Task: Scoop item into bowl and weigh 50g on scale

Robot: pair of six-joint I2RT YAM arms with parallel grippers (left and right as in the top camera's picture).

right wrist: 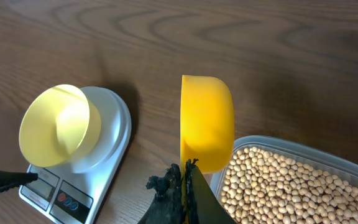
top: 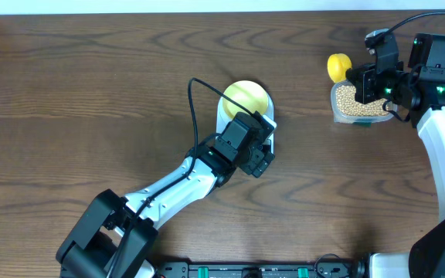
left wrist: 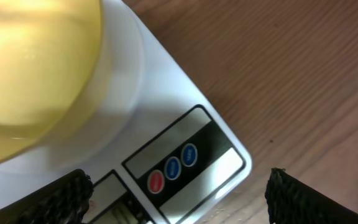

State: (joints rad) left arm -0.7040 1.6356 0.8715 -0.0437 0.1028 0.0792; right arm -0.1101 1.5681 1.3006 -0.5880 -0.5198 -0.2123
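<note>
The pale yellow bowl stands on the white scale, and I see no beans in it. My left gripper hovers open over the scale's button panel, with nothing between its fingers. At the back right my right gripper is shut on the handle of a yellow scoop. The scoop hangs at the edge of a clear container filled with tan beans.
Bare brown wood table surrounds the scale. A black cable loops up from the left arm beside the bowl. The left arm stretches from the front edge toward the scale.
</note>
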